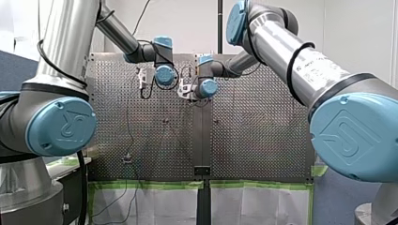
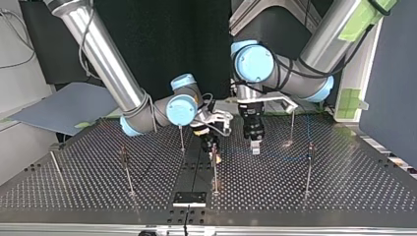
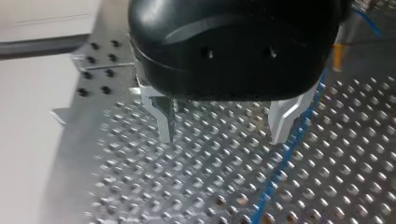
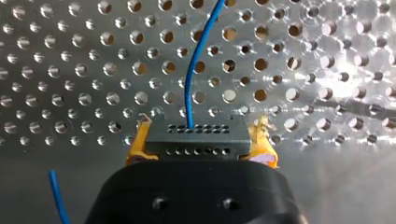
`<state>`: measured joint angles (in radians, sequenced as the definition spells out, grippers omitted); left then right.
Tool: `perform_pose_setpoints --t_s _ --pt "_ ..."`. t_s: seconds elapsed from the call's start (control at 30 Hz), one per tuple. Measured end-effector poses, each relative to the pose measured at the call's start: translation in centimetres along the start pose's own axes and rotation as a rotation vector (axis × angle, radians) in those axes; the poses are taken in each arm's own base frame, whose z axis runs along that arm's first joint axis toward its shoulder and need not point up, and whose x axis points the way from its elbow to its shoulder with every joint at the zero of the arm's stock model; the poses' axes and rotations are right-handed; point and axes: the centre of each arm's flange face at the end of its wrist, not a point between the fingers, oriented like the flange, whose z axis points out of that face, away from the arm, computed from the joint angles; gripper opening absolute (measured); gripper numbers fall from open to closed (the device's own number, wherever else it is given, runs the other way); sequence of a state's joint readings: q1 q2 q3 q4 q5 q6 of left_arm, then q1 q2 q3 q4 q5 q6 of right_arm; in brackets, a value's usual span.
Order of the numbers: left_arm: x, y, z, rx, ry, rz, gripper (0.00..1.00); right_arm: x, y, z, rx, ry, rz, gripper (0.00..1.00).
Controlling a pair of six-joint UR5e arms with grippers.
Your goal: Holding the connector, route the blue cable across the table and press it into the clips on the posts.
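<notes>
**Right wrist view: connector (image 4: pixel 187 135) clamped in my right gripper (image 4: pixel 201 144)**

Yellow pads (image 4: pixel 135 151) of my right gripper were closed on both sides of the black connector. Blue cable (image 4: pixel 198 60) left its upper row of holes & ran ahead over the perforated table (image 4: pixel 70 70). Left wrist view: my left gripper (image 3: pixel 223 128) stood spread, metal fingers (image 3: pixel 163 121) apart w/ nothing btwn them; the cable lay on the table just beside one finger. Top view: both grippers hung near each other over the table's middle, among thin upright posts (image 2: pixel 308 169). A faint blue line ran from near them to the post at that view's right; whether a clip held it could not be told.
</notes>
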<state>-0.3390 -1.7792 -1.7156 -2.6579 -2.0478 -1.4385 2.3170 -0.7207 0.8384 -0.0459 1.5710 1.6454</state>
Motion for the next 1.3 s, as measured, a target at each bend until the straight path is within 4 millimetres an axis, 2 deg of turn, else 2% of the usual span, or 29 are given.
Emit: perform_pose_setpoints --t_s 0.23,0.33,0.7,0.83,1.07,1.3 --pt "0.9 2.2 1.6 -0.079 0.039 0.037 1.0 0.7 1.0 0.0 -0.012 0.008 0.0 0.0" --pt "0.9 2.5 1.8 -0.088 0.032 0.032 1.0 0.8 1.3 0.0 -0.017 0.009 0.0 0.0" --pt "0.6 2.2 3.3 -0.047 -0.037 0.007 1.0 0.8 0.6 -0.1 -0.008 0.012 -0.004 0.0" --pt "1.5 3.1 4.4 -0.058 -0.022 0.018 1.0 1.0 0.6 -0.1 -0.008 0.015 -0.005 0.0" --pt "1.6 5.5 6.3 -0.096 -0.027 0.021 1.0 1.0 0.5 0.0 -0.008 0.017 -0.006 0.0" --pt "1.1 6.0 7.3 -0.067 -0.052 0.008 1.0 1.0 0.5 0.0 -0.008 0.017 -0.006 0.0"
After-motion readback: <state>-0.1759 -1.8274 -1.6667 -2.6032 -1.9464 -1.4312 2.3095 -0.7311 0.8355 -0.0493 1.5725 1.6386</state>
